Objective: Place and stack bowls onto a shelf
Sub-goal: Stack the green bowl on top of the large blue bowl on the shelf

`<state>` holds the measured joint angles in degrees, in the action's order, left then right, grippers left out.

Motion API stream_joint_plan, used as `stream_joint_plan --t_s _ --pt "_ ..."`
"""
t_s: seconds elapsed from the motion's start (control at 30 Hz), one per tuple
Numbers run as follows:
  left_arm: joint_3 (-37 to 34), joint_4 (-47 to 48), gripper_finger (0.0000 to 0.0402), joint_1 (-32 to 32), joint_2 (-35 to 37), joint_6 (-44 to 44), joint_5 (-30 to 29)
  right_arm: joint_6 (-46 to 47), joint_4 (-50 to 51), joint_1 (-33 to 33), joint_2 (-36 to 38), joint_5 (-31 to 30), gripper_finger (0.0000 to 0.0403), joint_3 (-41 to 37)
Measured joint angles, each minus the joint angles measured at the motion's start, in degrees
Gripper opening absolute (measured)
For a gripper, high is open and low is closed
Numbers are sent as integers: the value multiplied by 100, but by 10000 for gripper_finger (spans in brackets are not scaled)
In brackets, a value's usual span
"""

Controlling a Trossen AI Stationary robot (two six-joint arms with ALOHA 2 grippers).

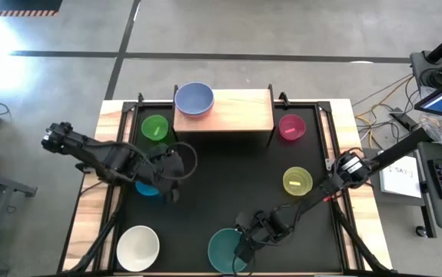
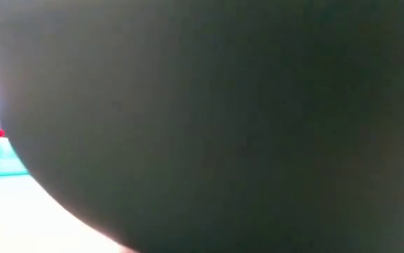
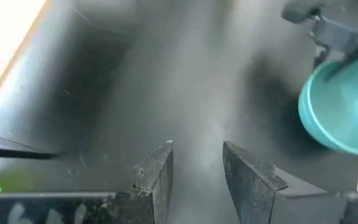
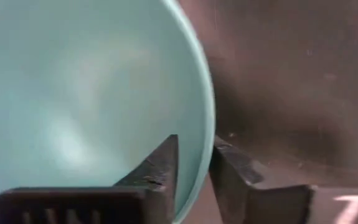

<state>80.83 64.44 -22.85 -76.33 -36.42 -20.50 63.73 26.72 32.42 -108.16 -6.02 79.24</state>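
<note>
The right end effector [image 1: 245, 245] is seen at the teal bowl [image 1: 227, 251] near the table's [image 1: 228, 173] front edge; in the right wrist view one finger [image 4: 160, 168] lies inside the rim and the other outside, pinching the wall. The left end effector [image 1: 173, 160] hangs over the left middle of the table, fingers [image 3: 157, 174] spread, nothing between them. A slate bowl [image 1: 194, 98] sits on the shelf's [image 1: 236, 111] left end. Green [image 1: 155, 128] lies left of the shelf, pink [image 1: 291, 127] right of it, yellow [image 1: 297, 181] nearer the front right, white [image 1: 138, 248] at the front left. A blue bowl [image 1: 147, 188] shows partly under the left arm. The low view is blocked by something dark.
</note>
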Motion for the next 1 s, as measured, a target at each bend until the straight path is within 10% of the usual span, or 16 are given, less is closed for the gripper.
stream_joint_plan --t_s 0.67,1.0 --pt "-1139 -1538 121 -352 -54 1 342 -1866 641 -1039 588 89 9 257" --pt "-1153 -1584 121 -176 -53 -10 -839 -3639 1498 -1628 641 -1884 8 962"
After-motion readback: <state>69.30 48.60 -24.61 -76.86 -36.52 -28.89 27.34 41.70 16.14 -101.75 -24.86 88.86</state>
